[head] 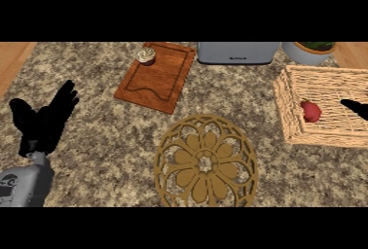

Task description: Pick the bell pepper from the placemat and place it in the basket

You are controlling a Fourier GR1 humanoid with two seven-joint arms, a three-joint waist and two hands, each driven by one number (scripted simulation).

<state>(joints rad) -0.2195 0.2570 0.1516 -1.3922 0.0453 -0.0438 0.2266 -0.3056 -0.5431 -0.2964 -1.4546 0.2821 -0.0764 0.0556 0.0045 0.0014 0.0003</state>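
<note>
A red bell pepper (311, 111) lies inside the wicker basket (295, 126) at the right of the counter. The round openwork wooden placemat (207, 163) sits at the centre front with nothing on it. Only the black fingertips of my right hand (357, 109) show at the right edge, over the basket and just right of the pepper, apart from it. My left hand (45, 119) rests open at the left, fingers up, holding nothing.
A wooden cutting board (158, 78) with a cupcake (146, 56) on its far corner lies at the back centre-left. A grey toaster (237, 52) and a white plant pot (310, 52) stand along the back edge.
</note>
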